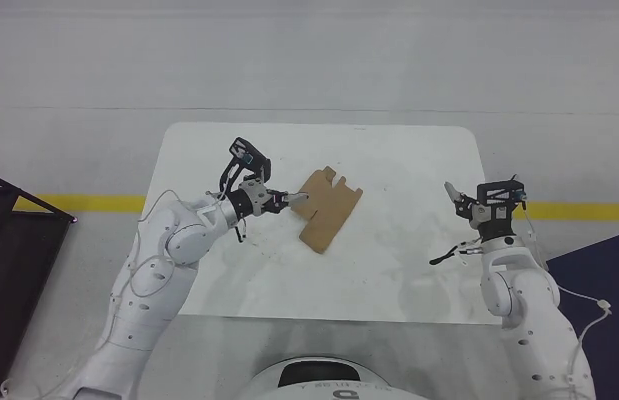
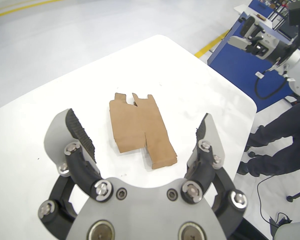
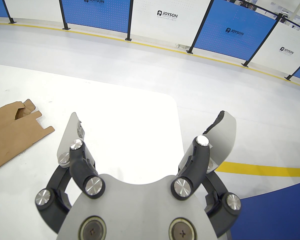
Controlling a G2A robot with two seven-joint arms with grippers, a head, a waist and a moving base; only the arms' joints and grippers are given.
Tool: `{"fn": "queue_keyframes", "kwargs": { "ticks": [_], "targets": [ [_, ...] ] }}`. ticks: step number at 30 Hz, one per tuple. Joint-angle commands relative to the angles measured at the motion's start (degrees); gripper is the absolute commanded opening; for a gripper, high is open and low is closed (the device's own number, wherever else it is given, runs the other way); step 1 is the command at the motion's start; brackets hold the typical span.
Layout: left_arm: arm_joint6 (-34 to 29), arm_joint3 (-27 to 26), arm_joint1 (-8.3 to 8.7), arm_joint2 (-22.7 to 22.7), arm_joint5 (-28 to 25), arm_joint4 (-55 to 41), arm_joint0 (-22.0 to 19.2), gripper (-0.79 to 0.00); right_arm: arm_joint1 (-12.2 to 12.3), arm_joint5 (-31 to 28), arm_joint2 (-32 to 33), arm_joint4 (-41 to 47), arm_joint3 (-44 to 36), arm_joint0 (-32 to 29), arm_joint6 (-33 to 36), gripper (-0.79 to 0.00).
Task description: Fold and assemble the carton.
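Closest to us, the left gripper [image 2: 138, 113] hangs over the table [image 1: 409, 160] with its jaws spread wide and nothing between them. We judge that it is held this way to come down over the cardboard and take an edge or flap. In the top view its tips sit at the carton's left edge. From that height we cannot tell whether they touch the board or only hover just above it.

The right gripper [image 3: 149, 114] is over the table's right edge, well apart from the work, also fully spread and empty. We read that as a waiting post, out of the left arm's way until a second hold is needed.

Just beyond the left gripper, the carton [image 1: 327, 208] lies flat near the middle of the table, not yet opened into a box. Lying flat, it offers only thin edges, which is probably why the left arm approaches from the side.

Its long axis runs away from the robot's body and leans a little to the right as it goes. The notched flap end points to the far side of the table, and the stepped end, with one panel longer than the other, points back toward us. In the right wrist view one far flap seems slightly lifted.
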Motion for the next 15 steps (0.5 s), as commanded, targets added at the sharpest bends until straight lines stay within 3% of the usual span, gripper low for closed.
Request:
{"fn": "queue_keyframes", "kwargs": {
  "ticks": [1, 12, 15],
  "targets": [
    [0.06, -0.05, 0.01, -0.04, -0.03, 0.09, 0.05, 0.0, 0.0, 0.0, 0.0, 0.0, 0.0, 0.0, 0.0, 0.0],
    [0.06, -0.05, 0.01, -0.04, -0.03, 0.09, 0.05, 0.0, 0.0, 0.0, 0.0, 0.0, 0.0, 0.0, 0.0, 0.0],
    [1.61, 0.92, -0.51, 2.57, 1.32, -0.86, -1.22, 0.0, 0.0, 0.0, 0.0, 0.0, 0.0, 0.0, 0.0, 0.0]
  ]
}}
